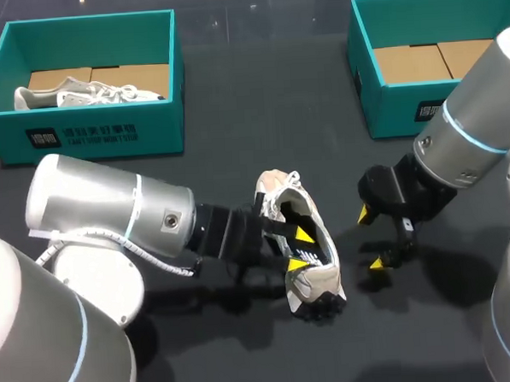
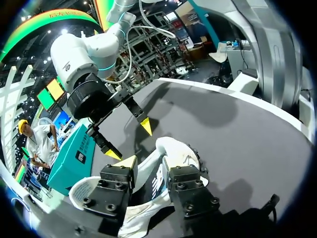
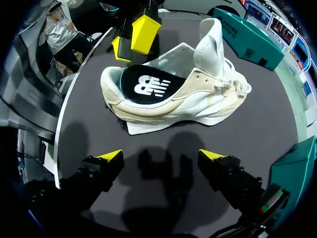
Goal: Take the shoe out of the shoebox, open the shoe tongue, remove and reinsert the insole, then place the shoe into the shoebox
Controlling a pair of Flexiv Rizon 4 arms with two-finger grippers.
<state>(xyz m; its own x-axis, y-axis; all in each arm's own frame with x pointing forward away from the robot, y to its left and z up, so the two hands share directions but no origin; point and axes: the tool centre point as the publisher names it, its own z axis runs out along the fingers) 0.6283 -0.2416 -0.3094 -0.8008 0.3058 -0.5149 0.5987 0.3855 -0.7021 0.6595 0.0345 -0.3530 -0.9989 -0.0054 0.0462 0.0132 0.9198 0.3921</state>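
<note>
A white and beige shoe [image 1: 315,278] [image 3: 198,99] stands on its sole on the dark table between my two grippers. Its tongue [image 3: 213,39] is pulled up, and the black insole [image 3: 146,85] lies inside. My left gripper [image 1: 301,248] [image 2: 148,166] is at the heel opening, its fingers a little apart above it. The right gripper [image 1: 370,238] [image 3: 161,155] hovers open just to the shoe's right and holds nothing.
A teal shoebox [image 1: 90,135] at the back left holds a second pale shoe [image 1: 87,95]. Another teal shoebox [image 1: 387,107] at the back right shows only its cardboard floor. My right arm is close to that box.
</note>
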